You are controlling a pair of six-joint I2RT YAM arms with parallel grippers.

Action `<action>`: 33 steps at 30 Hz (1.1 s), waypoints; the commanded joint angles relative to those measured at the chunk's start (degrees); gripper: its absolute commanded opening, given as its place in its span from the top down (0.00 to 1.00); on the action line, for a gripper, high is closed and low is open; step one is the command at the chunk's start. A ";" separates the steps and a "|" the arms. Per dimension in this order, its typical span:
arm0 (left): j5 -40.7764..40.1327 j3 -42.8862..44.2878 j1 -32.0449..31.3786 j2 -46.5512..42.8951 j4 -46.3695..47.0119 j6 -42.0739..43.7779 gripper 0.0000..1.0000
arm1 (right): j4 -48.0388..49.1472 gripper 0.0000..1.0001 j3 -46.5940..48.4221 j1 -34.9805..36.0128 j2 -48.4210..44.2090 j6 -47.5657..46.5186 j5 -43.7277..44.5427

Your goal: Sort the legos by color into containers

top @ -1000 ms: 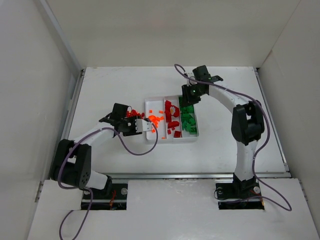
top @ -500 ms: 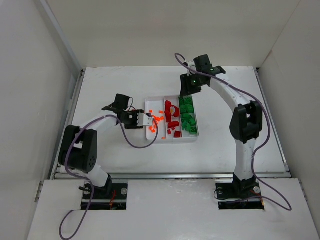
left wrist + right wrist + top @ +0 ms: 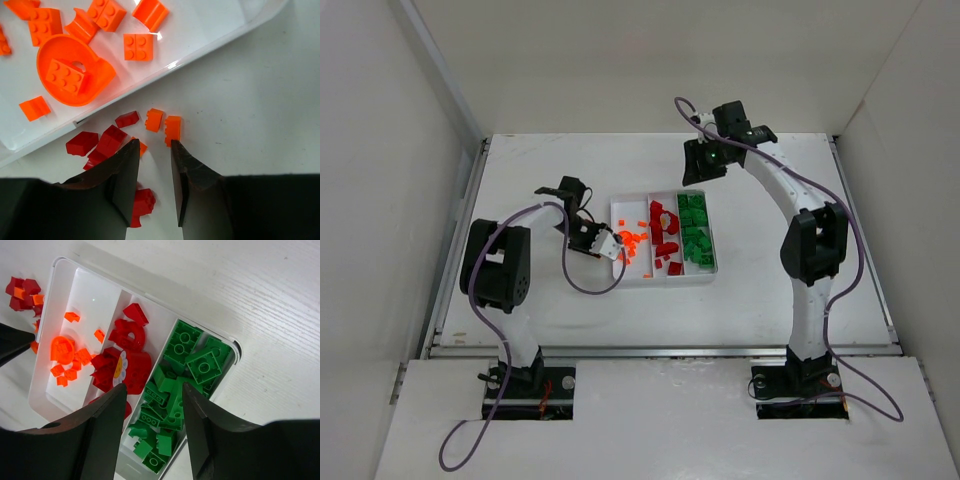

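Beside the white plastic tray (image 3: 200,30), my parted left end effector (image 3: 154,144) faces a tiny, likely light, rigid orange brick (image 3: 173,129), best pinched across flat sides.

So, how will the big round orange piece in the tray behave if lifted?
The round orange piece looks like rigid plastic, probably unbending. A small brick lies on it and would likely slide off. Its curved rim may slip.

White table (image 3: 760,300) — plain white walls (image 3: 650,60) on three sides.
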 commanded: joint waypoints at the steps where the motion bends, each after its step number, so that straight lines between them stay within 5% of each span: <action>1: 0.23 1.94 0.22 0.85 -7.75 6.07 0.71 | -0.42 0.45 0.12 -0.33 0.04 -0.64 0.74; 9: -1.79 -0.08 0.22 -0.37 -8.89 6.07 0.74 | -0.42 0.45 0.12 -0.33 0.04 -0.64 1.27; 17: -0.48 -10.79 0.22 -11.80 3.32 1.06 0.74 | -0.42 0.45 0.12 -0.33 0.56 -0.64 0.21; 33: -2.76 -7.20 -0.40 -3.81 5.95 -9.83 0.72 | 0.11 0.45 -2.07 -0.33 0.04 -0.12 0.21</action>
